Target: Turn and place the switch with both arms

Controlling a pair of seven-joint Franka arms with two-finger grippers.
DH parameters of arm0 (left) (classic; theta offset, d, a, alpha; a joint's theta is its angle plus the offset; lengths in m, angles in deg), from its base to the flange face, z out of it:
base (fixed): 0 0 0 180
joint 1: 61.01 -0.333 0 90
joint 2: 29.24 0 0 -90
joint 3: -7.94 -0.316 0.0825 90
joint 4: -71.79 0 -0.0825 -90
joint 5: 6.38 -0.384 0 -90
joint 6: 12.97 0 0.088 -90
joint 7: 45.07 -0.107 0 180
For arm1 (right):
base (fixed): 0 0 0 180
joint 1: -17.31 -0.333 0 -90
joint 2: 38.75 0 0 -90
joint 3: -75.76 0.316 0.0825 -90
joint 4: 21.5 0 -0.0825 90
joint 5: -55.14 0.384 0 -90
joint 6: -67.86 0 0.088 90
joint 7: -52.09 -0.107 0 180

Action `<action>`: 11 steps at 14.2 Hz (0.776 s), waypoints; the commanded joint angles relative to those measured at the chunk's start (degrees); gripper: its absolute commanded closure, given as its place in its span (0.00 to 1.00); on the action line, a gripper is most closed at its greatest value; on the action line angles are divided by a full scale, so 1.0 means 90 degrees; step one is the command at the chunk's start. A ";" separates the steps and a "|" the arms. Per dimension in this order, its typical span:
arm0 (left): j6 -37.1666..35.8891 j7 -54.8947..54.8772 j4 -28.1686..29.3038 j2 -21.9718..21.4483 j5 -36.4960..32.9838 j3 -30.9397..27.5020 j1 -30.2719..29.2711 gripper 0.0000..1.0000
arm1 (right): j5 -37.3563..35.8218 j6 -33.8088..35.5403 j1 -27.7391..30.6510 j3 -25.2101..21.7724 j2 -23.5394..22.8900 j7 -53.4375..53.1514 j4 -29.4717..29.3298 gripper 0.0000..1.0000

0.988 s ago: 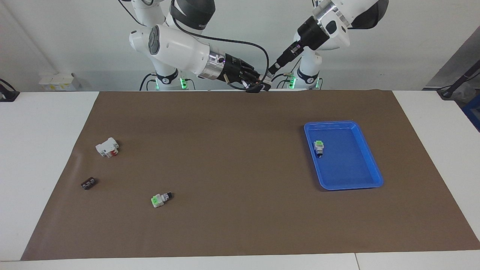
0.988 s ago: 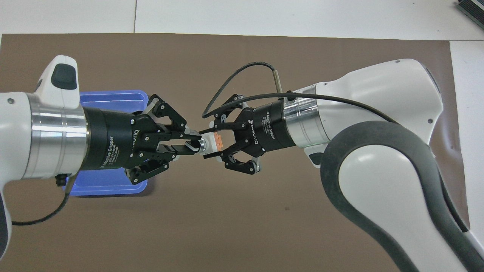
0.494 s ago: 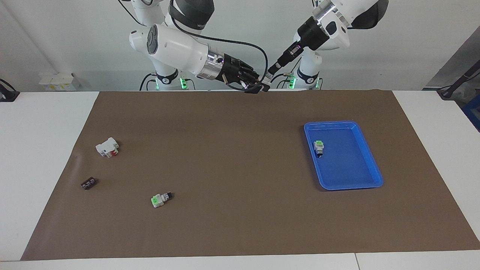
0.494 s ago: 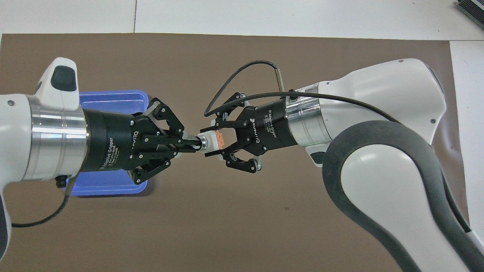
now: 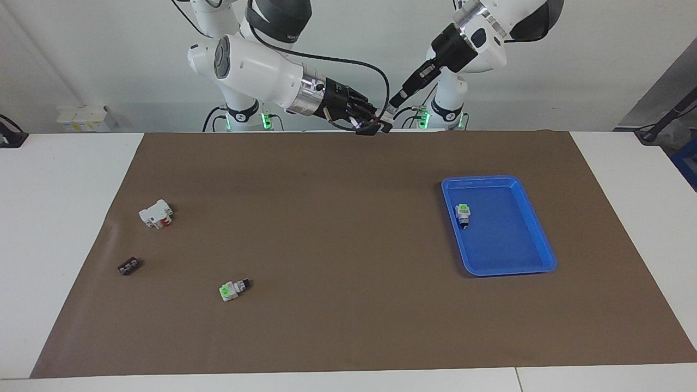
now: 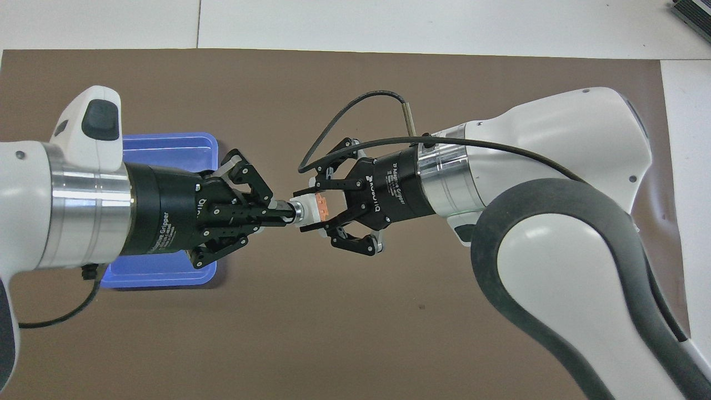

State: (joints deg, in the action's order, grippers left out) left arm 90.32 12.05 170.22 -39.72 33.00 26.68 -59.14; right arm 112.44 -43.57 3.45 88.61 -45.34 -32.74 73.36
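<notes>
The switch (image 6: 321, 205) hangs in the air between both arms, over the brown mat (image 5: 348, 245) at the robots' edge of the table. Its orange block faces the right arm and its knob end points at the left arm. My right gripper (image 6: 303, 211) is shut on the white body. My left gripper (image 6: 288, 211) is shut on the knob end, fingertips together. In the facing view the switch (image 5: 384, 115) is a small speck between the right gripper (image 5: 378, 123) and the left gripper (image 5: 390, 109), mostly hidden by the fingers.
A blue tray (image 5: 536, 228) toward the left arm's end holds a green-ended switch (image 5: 463, 213). Toward the right arm's end lie another green-ended switch (image 5: 233, 289), a white block with a red mark (image 5: 156, 214) and a small black part (image 5: 128, 267).
My left gripper has closed its fingers onto the knob end of the switch, and its wrist has rolled a little. The right gripper keeps its hold and has hardly moved.
</notes>
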 commanded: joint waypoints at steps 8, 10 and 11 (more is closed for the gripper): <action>-0.0529 -0.5241 0.0382 -0.0310 -0.0763 -0.0042 -0.0003 1.00 | -0.0038 0.0008 0.0007 0.0048 0.0156 -0.0077 0.0134 1.00; -0.0499 -0.5593 0.0402 -0.0320 -0.0763 -0.0042 0.0026 1.00 | -0.0038 0.0008 0.0007 0.0048 0.0156 -0.0077 0.0134 1.00; -0.0461 -0.5632 0.0402 -0.0339 -0.0763 -0.0042 0.0045 1.00 | -0.0038 0.0008 0.0007 0.0048 0.0156 -0.0077 0.0124 1.00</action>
State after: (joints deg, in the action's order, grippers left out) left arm 87.00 -35.55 170.57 -40.62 28.49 26.91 -59.01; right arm 112.11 -43.52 2.60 89.22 -45.35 -32.74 74.62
